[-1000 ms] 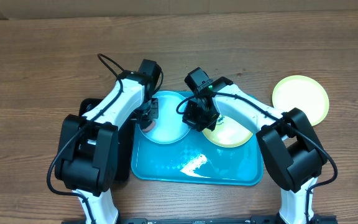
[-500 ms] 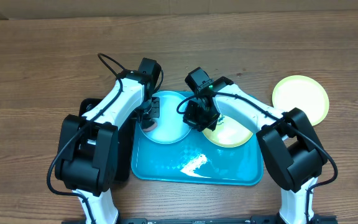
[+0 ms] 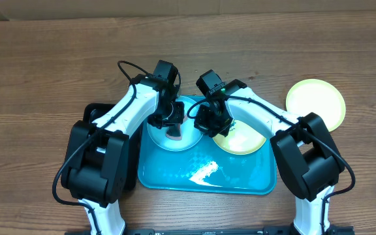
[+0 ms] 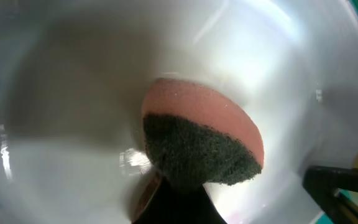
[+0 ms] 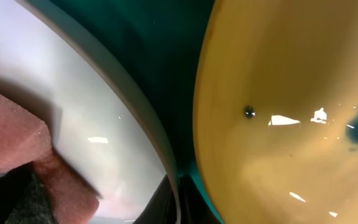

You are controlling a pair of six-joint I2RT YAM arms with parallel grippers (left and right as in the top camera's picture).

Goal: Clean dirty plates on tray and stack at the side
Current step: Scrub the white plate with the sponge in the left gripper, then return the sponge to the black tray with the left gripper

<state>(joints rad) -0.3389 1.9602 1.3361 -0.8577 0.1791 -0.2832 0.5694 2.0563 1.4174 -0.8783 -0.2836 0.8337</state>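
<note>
The light blue plate [image 3: 162,140] is lying in the far left corner of the tray [image 3: 175,177], with much of it hiding under both arms in the overhead view. The left claw [image 3: 172,125] is pinching a sponge [image 3: 174,132] and pressing its pink foam side onto the plate's glossy pale centre; the sponge's coarse dark green face is showing below that side in the left wrist view, and the fingers are mostly cut off at the frame's lower edge. The right claw [image 3: 202,125] is sitting pressed together on the plate's right rim, though its tips are barely visible at the bottom of its own view. Just beside it, a yellow-green plate [image 3: 243,142] is resting in the tray, partly covered by the right arm and carrying dark blue smudges at the frame's right edge. A white glare of light is showing on the tray's near, open half. A second yellow-green plate [image 3: 315,103] is sitting apart on the wooden table [image 3: 44,65], to the tray's right. A black tray [image 3: 91,112] is peeking out beneath the left arm.
</note>
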